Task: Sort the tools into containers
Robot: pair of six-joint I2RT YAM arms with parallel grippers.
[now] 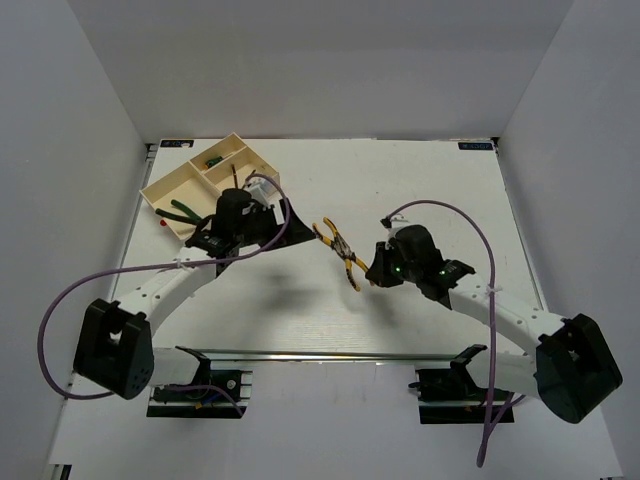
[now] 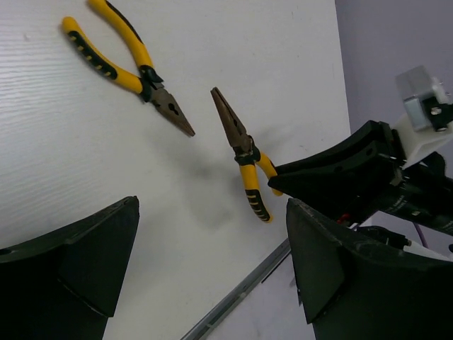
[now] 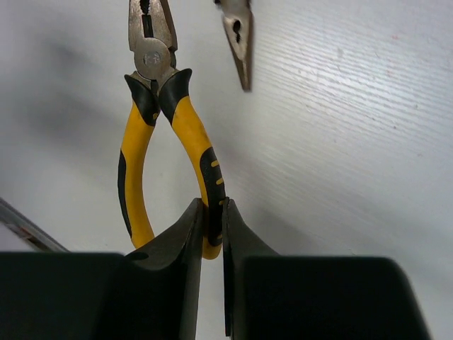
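The cream tray (image 1: 165,188) stands at the far left. It holds green-handled pliers (image 1: 185,210), a small green piece (image 1: 212,160) and a thin dark rod (image 1: 233,178). Two yellow-handled pliers are mid-table. One (image 1: 329,235) (image 2: 120,67) lies free on the table. My right gripper (image 1: 372,272) (image 3: 212,212) is shut on one handle of the other pliers (image 1: 351,268) (image 3: 177,127) (image 2: 244,159), nose pointing away, well above the table. My left gripper (image 1: 275,225) (image 2: 212,234) is open and empty, beside the tray, facing the pliers.
A metal rail (image 1: 330,353) runs along the table's near edge. Purple cables (image 1: 470,225) loop over both arms. A small red bit (image 1: 162,222) lies by the tray's near left corner. White walls close in the table on three sides.
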